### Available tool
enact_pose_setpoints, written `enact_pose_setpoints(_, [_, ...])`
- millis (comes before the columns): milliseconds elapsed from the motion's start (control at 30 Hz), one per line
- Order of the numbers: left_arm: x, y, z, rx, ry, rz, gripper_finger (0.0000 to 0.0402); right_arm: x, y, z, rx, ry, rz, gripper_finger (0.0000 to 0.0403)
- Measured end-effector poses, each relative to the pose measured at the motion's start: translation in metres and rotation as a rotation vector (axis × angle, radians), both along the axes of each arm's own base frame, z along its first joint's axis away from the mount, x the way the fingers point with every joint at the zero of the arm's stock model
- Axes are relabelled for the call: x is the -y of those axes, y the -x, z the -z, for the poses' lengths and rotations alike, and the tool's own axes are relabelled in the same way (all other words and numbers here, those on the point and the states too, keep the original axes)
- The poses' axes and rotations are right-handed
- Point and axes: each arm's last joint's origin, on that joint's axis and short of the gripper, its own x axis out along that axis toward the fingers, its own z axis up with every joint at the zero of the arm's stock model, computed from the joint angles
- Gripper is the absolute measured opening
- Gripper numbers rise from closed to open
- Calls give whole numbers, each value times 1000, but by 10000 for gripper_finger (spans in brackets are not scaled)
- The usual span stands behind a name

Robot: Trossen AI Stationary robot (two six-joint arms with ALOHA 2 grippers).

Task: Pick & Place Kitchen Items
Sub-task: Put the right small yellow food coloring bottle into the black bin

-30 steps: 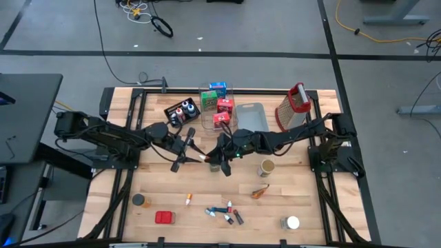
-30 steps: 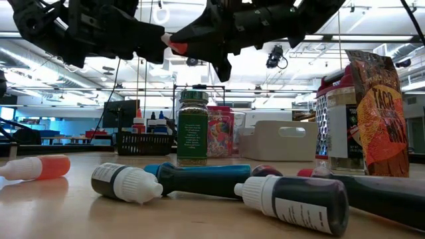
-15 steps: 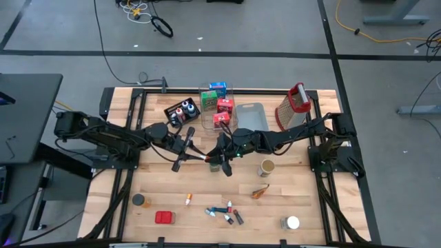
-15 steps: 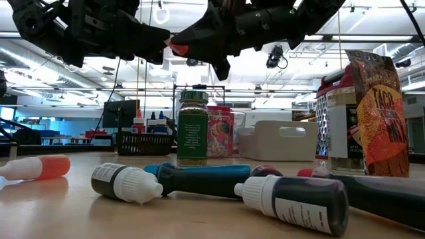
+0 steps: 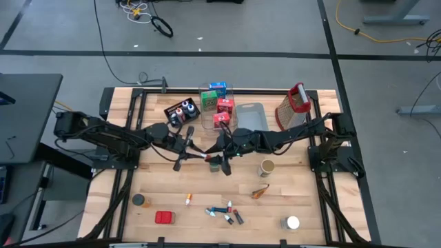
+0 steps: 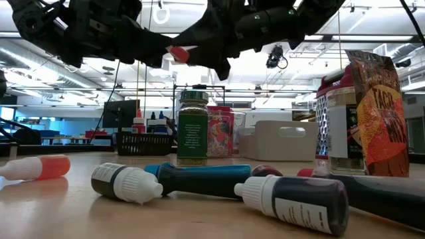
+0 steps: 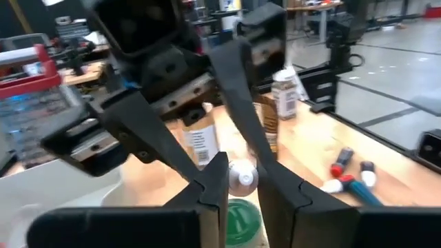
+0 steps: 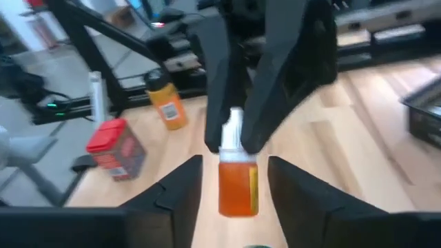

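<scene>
Small orange bottle (image 8: 238, 184) up in the air over the middle of the table (image 5: 310, 207), between both grippers. Left gripper (image 7: 241, 180) pinched shut on its white cap. Right gripper (image 8: 233, 180) spread apart beside the bottle's body, not squeezing. Probably light, hard, smooth plastic; a bit slippery. Best held at the cap or middle. Green-lidded jar (image 5: 215, 164) right below; bare wood nearby for moving.

counter (image 5: 158, 193): light wood boards in a dark frame | grater (image 5: 292, 107): metal with red handle, upright, far right | black tray (image 5: 180, 111): far, left of centre | clear bin (image 5: 207, 103): far centre, just right of black tray | grey-blue bin (image 5: 250, 117): between clear bin and grater
</scene>
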Motion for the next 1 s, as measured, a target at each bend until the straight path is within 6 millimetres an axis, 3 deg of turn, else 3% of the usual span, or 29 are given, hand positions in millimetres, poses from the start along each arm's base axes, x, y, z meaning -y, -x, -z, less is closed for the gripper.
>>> enact_pose_setpoints(333, [-4,19,-13,-70,35,-179,63,5,2,7,-79,66,164,224])
enact_pose_setpoints(533, [-14,48,-21,-167,-65,-534,71,0,3,8,-84,50,123,230])
enact_pose_setpoints(733, [-30,71,-16,-257,25,-963,70,-1,5,12,-130,84,115,230])
enact_pose_setpoints(1000, [-60,82,2,-383,194,-1215,71,0,5,13,-116,271,39,230])
